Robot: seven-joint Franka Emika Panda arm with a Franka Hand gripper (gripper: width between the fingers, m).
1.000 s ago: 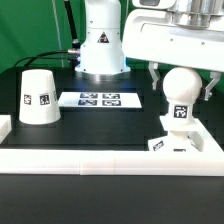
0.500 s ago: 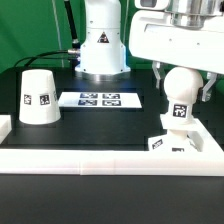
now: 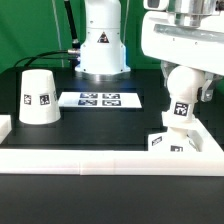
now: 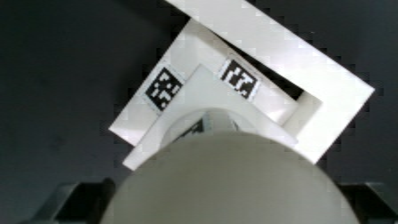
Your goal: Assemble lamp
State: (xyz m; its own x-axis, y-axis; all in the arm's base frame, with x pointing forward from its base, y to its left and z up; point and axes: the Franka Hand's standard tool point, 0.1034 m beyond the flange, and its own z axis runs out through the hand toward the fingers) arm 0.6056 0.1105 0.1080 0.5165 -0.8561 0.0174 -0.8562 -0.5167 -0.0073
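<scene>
Hand point(image 3: 184, 86) at right of the exterior frame, fingers closed around the bulb point(image 3: 181, 98), one on each side of the ball. Bulb hangs upright, tag facing the camera, its lower end right at the top of the base point(image 3: 168, 143) near the lower right; can't tell if they touch. Shade point(image 3: 39, 97) sits on the black worktop point(image 3: 100, 128) at mid-left, well apart, narrow end up. Marker board point(image 3: 100, 99) lies flat at centre, between shade and bulb. Wrist view: bulb point(image 4: 222, 170) fills the lower frame, base point(image 4: 199, 82) with two tags beyond it.
</scene>
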